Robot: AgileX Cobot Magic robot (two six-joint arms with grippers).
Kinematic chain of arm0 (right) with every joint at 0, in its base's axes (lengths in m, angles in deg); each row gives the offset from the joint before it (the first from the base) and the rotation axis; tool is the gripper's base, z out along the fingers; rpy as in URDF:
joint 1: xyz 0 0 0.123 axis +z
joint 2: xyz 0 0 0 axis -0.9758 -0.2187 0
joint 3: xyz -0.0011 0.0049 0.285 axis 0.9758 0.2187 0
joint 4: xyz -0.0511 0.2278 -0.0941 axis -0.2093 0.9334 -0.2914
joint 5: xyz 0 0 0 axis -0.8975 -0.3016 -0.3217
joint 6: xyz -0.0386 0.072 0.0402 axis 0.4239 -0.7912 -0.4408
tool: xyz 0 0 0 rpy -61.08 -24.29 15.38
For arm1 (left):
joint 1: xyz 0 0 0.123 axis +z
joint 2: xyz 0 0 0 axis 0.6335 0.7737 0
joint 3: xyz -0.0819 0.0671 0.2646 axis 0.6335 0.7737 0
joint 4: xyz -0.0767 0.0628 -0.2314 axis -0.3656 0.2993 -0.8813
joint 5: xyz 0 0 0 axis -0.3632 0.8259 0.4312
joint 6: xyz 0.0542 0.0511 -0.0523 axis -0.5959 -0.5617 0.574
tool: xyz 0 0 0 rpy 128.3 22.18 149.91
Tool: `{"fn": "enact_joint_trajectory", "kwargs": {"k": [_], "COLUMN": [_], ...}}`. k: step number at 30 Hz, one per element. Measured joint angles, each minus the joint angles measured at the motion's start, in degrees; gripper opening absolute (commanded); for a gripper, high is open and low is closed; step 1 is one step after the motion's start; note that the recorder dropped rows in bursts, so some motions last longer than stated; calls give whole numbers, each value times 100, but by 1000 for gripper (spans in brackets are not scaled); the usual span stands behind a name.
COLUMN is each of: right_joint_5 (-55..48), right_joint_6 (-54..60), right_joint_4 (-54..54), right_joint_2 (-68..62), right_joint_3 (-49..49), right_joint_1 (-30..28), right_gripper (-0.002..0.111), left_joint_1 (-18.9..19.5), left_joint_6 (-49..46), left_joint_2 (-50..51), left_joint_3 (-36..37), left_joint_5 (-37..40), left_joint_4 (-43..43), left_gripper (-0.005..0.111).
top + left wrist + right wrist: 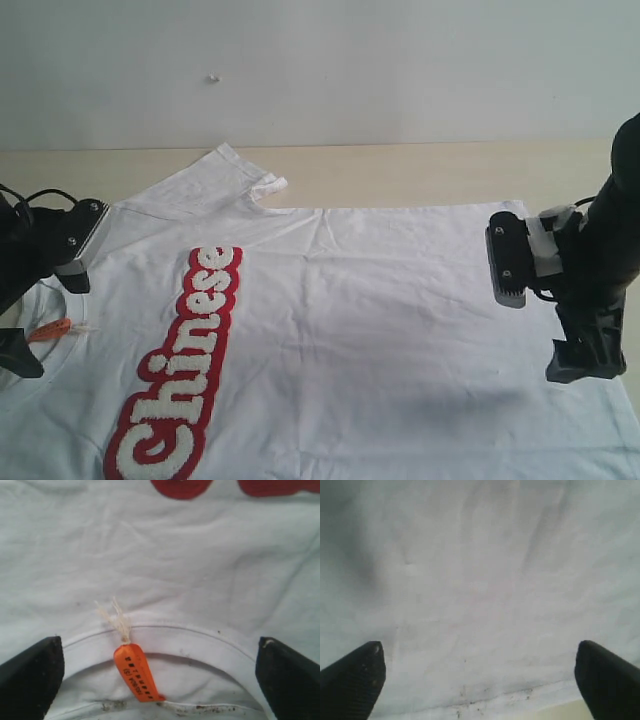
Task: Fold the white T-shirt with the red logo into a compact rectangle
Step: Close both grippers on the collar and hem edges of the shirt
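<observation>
The white T-shirt point(380, 330) lies flat, spread over most of the table. Its red logo point(185, 370) with white letters runs along the left part and shows as red patches point(180, 487) in the left wrist view. My left gripper point(45, 300) is open over the ribbed collar point(190, 640), with the orange neck tag point(135, 672) between its fingers point(30, 675) and nothing gripped. My right gripper point(545, 310) is open above the shirt's right edge. The stained hem point(495, 700) runs between its fingers point(610, 680), and nothing is held.
The wooden table point(400, 175) shows bare beyond the shirt's far edge and at the hem point(570, 712). A sleeve point(215, 175) lies at the far left, its cuff turned up. A pale wall point(320, 70) stands behind the table.
</observation>
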Motion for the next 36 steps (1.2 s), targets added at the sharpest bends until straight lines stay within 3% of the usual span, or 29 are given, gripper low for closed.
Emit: {"fn": "enact_joint_trajectory", "kwargs": {"k": [9,27,31,36], "right_joint_5": [-446,79,53,-35], "right_joint_6": [136,344,475,533], "right_joint_4": [-801,-705,-560,-498], "right_joint_2": [-101,-552,-601,-678], "right_joint_3": [0,-22,-59,-56], "right_joint_1": [0,0,0,0], "right_gripper": [105,104,99,77], "left_joint_1": [0,0,0,0], "left_joint_6": [0,233,243,278], "left_joint_2": [35,653,706,739], "left_joint_3": [0,-21,-70,-82], "left_joint_5": [-20,-373,-373,-373], "left_joint_4": [0,45,45,23], "left_gripper": [105,105,105,105]}}
